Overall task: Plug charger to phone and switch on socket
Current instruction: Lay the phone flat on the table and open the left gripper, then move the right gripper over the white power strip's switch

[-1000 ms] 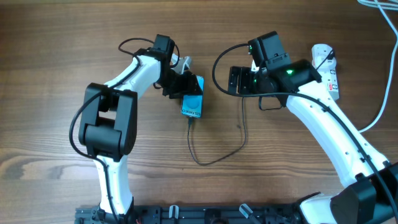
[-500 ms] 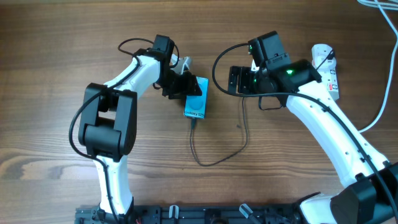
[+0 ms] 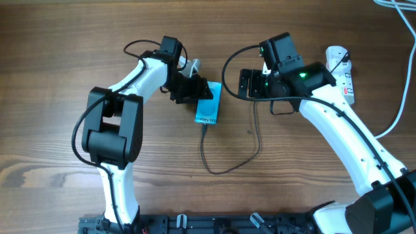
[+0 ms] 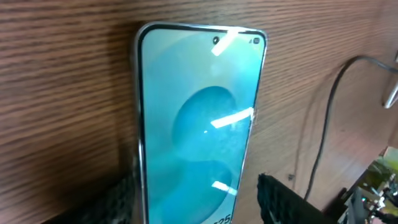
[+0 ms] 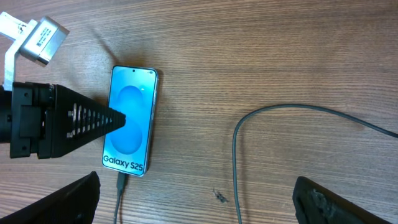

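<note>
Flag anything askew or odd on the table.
Nothing spilled or damaged. Only the phone sits slightly skewed to the wood grain, a finger of the left tool at its side. The charger lies in a loose loop from its lower edge.

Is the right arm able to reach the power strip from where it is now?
Probably yes: the power strip lies uncovered beside the right arm, though the right claw points away and must turn back.
</note>
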